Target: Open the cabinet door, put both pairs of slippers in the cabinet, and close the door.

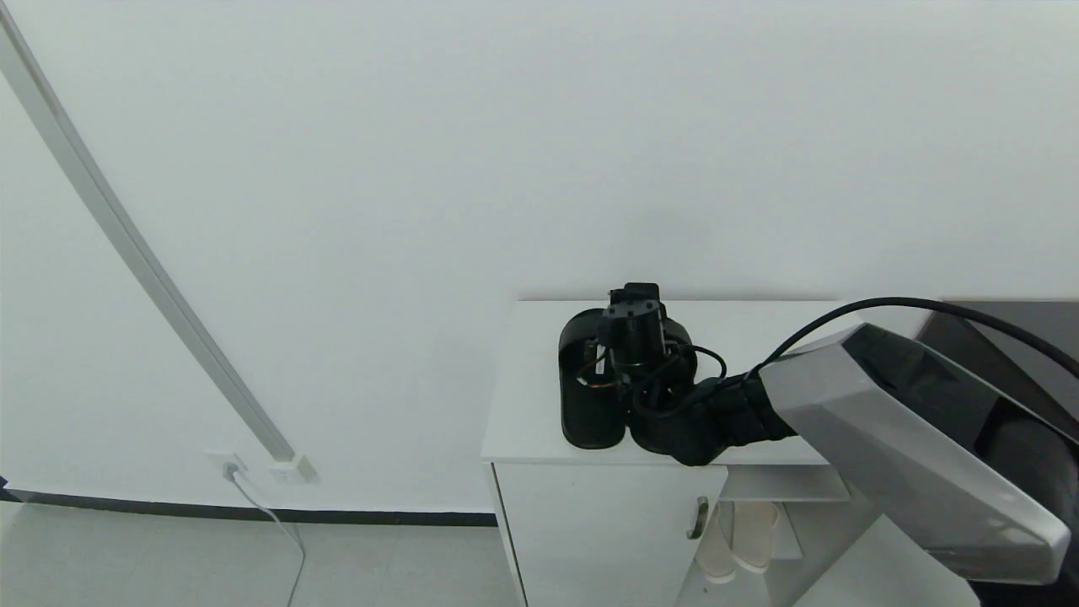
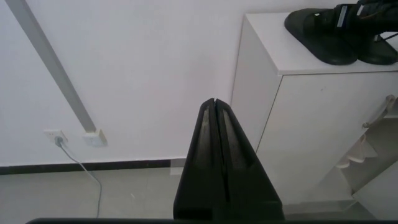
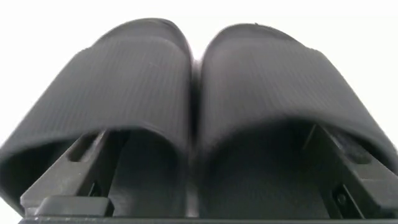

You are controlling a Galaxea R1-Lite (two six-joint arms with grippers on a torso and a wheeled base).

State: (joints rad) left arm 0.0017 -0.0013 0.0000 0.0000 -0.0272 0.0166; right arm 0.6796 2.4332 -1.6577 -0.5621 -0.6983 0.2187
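Note:
A pair of black slippers (image 1: 590,413) (image 2: 323,34) (image 3: 137,81) lies side by side on top of the white cabinet (image 1: 539,405) (image 2: 323,124). My right gripper (image 1: 628,371) (image 3: 199,168) is down on them and open, one finger (image 3: 81,168) under each slipper's strap. The cabinet's left door (image 1: 607,531) with its handle (image 1: 698,517) is shut. The right side stands open, and a pair of white slippers (image 1: 742,535) rests on a shelf inside. My left gripper (image 2: 214,109) hangs shut and empty to the left of the cabinet, above the floor.
A wall socket with a cable (image 1: 226,465) (image 2: 59,137) sits low on the wall left of the cabinet, below a slanting grey conduit (image 1: 126,236). A dark surface (image 1: 1011,329) adjoins the cabinet on the right. Open floor lies to the cabinet's left.

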